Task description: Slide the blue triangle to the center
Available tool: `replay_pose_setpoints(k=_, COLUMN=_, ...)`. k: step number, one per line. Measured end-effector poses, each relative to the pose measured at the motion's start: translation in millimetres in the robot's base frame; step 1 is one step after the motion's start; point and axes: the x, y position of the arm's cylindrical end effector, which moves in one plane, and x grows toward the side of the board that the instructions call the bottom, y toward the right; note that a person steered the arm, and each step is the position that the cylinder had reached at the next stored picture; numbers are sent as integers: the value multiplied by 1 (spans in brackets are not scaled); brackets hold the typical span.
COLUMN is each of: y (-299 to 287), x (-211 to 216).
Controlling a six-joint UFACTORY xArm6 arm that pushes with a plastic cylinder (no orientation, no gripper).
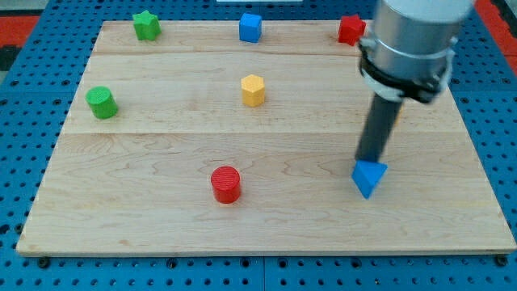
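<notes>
The blue triangle [368, 178] lies on the wooden board [145, 234] at the view's lower right. My tip [370, 160] stands right behind the triangle, at its top edge, touching or nearly touching it. The dark rod rises from there to the grey arm body at the view's top right.
A red cylinder [226, 184] sits low at the middle. A yellow hexagon block [253, 90] is above the centre. A blue cube [250, 27], a green star [146, 25] and a red block [350, 30] line the top edge. A green cylinder [102, 103] is at the left.
</notes>
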Motion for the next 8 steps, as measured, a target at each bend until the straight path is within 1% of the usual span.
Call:
replay_pose_setpoints(k=1, y=26, x=5)
replay_pose_setpoints(k=2, y=27, x=-36)
replay_pose_setpoints(k=3, y=54, x=14)
replay_pose_setpoints(k=4, y=108, x=61)
replay_pose_setpoints(k=5, y=59, x=55)
replay_pose_setpoints(k=6, y=0, x=39)
replay_pose_setpoints(k=7, y=-82, x=-3)
replay_pose_setpoints(k=8, y=-156, x=-35)
